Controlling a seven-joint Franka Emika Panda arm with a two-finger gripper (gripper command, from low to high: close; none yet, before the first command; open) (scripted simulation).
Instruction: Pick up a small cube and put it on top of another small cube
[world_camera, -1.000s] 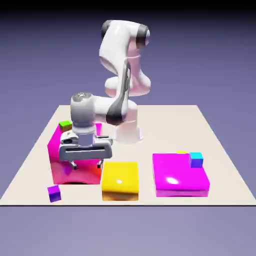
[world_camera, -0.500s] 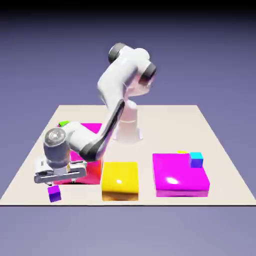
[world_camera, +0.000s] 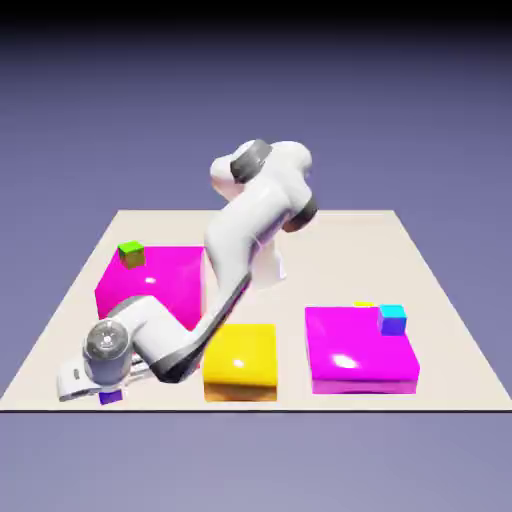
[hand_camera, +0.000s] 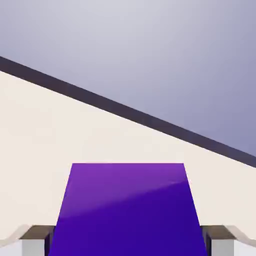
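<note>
bright even light on the pale worktop (world_camera: 330, 250), white glare spots on the yellow block (world_camera: 240, 358) and magenta blocks (world_camera: 358, 350), backdrop (world_camera: 420, 130) fading to black at the top, diagonal shading across the purple cube (hand_camera: 125, 210)

A simulated robotics scene: white robot arm (world_camera: 235, 235), pale table (world_camera: 330, 250), glossy blocks (world_camera: 360, 345), plain blue-violet backdrop (world_camera: 420, 120).
</note>
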